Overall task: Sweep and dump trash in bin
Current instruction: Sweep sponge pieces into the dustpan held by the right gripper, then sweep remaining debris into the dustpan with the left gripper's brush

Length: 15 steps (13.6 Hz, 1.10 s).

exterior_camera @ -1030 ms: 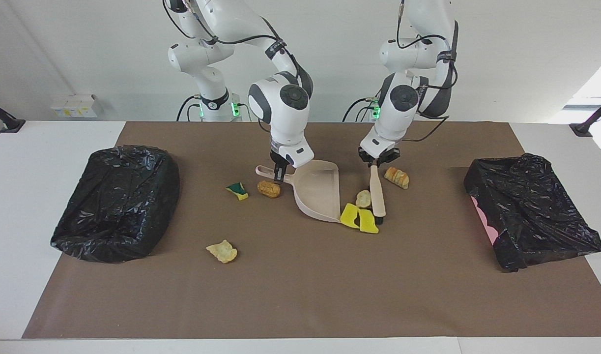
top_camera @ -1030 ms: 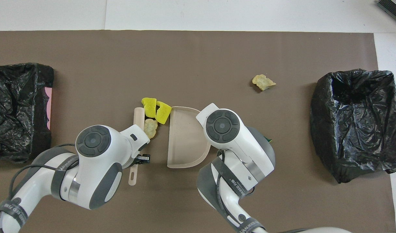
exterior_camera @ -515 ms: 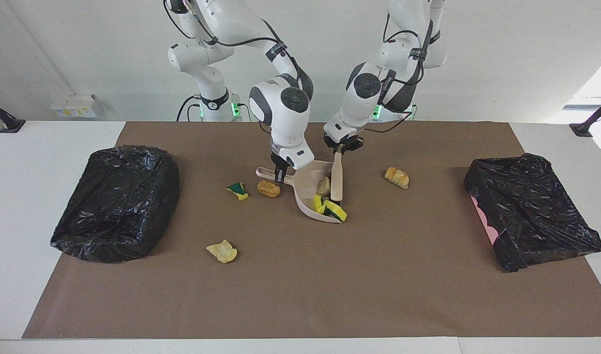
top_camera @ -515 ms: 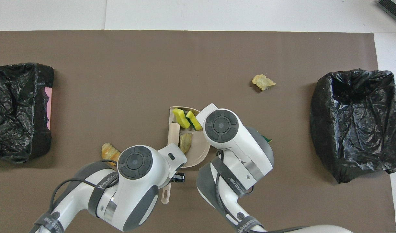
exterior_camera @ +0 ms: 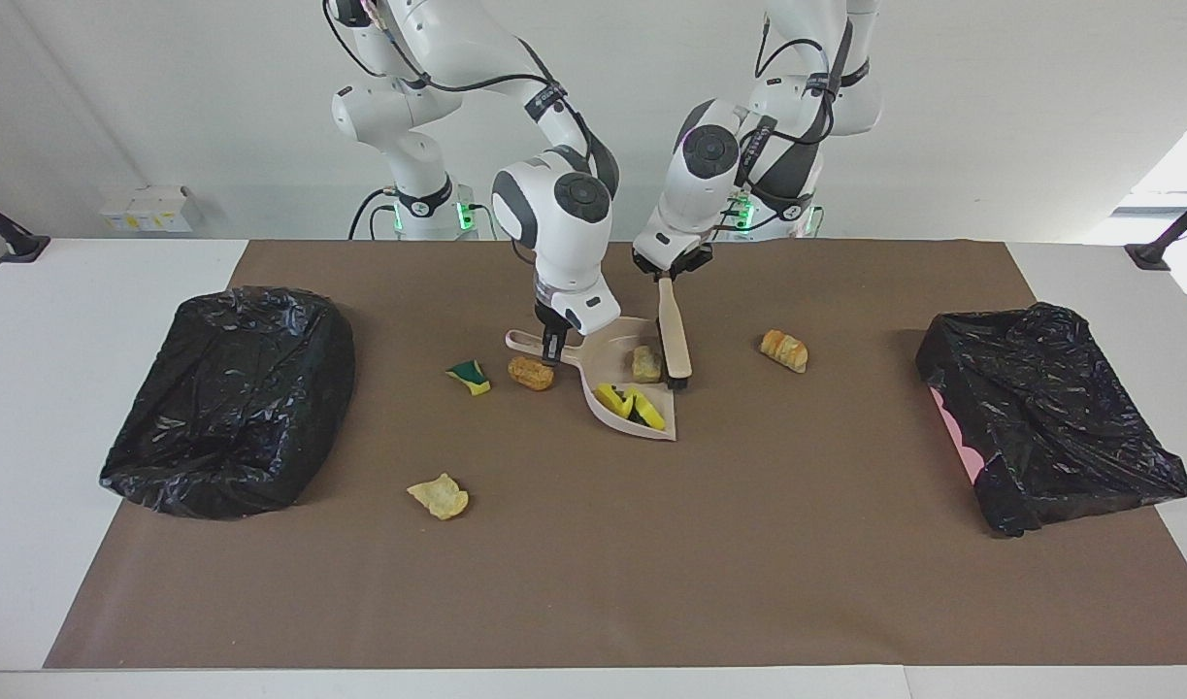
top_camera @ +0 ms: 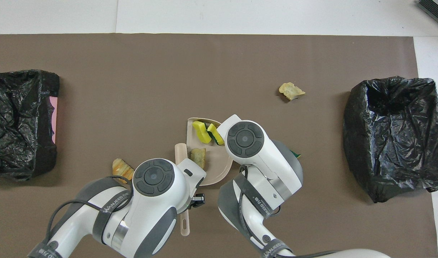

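Facing view: two black-bagged bins stand on the brown mat, one bin (exterior_camera: 229, 400) by the table edge at the right arm's end, the other bin (exterior_camera: 1044, 427) by the edge at the left arm's end. One beige dustpan (exterior_camera: 620, 377) lies mid-table, toward the robots' edge. The right gripper (exterior_camera: 552, 342) is clamped on the pan's handle. The left gripper (exterior_camera: 669, 272) grips the top of one beige brush (exterior_camera: 674, 335), which slants down so that its head rests at the pan's open mouth.

Seven scraps of trash show. Three lie in the pan: two yellow sponge chunks (exterior_camera: 630, 405) near its lip and a tan lump (exterior_camera: 645, 363) just beside the brush head. Four lie on the mat: a brown lump (exterior_camera: 531, 373) touching or just beside the pan handle, a green-and-yellow bit (exterior_camera: 469, 377) past it toward the right arm's end, a bread-like roll (exterior_camera: 783, 349) on the brush's side toward the left arm's end, and a pale crumpled scrap (exterior_camera: 439, 496) nearer the table's middle.

Overhead view: the arms' bodies cover the right gripper and the pan's handle, but only part of the left gripper and the brush handle. The dustpan (top_camera: 219, 165) carries the two yellow chunks (top_camera: 205, 131) and the tan lump (top_camera: 197, 158); the brush (top_camera: 180, 152) head lies just outside its straight mouth. The roll (top_camera: 119, 167) peeks beside the left arm, the crumpled scrap (top_camera: 291, 91) lies alone farther out.
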Available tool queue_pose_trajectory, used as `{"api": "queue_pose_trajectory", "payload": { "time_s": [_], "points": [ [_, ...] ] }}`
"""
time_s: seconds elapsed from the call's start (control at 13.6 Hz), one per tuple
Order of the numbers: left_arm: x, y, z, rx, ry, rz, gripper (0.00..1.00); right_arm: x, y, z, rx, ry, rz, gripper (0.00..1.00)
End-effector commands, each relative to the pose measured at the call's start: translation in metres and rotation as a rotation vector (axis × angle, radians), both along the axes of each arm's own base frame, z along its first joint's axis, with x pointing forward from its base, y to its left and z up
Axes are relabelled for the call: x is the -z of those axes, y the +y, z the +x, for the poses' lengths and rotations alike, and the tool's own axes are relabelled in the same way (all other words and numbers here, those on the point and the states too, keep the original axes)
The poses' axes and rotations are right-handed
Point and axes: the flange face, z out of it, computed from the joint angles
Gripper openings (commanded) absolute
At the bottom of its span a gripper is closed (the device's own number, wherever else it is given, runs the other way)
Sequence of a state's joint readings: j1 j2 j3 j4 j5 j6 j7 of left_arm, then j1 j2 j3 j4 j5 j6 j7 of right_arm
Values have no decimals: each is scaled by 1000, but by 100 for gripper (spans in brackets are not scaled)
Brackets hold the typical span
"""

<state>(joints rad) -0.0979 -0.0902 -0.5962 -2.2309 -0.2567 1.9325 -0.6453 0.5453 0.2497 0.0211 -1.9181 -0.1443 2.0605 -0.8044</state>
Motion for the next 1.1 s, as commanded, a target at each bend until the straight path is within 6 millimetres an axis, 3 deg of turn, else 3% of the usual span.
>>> {"api": "queue_pose_trajectory", "payload": {
  "time_s": [0.0, 0.15, 0.44, 0.59, 0.88, 1.03],
  "points": [
    [-27, 38, 2, -124, 6, 59, 0, -1, -22, 12, -12, 4, 3, 0],
    [-43, 77, 3, -158, 42, 142, 0, -1, -21, 12, -19, 4, 4, 0],
    [-28, 129, -8, -202, 22, 279, 0, -4, -10, 7, -69, -8, 8, 0],
    [-20, 144, -11, -235, -16, 293, 0, -3, -9, 4, -114, 5, 5, 0],
    [18, 154, -17, -330, -38, 306, 0, -5, -9, 2, -160, 15, -2, 0],
    [30, 152, -9, -328, -50, 280, 0, -1, -13, -4, -158, 26, -6, 0]
  ]
}}
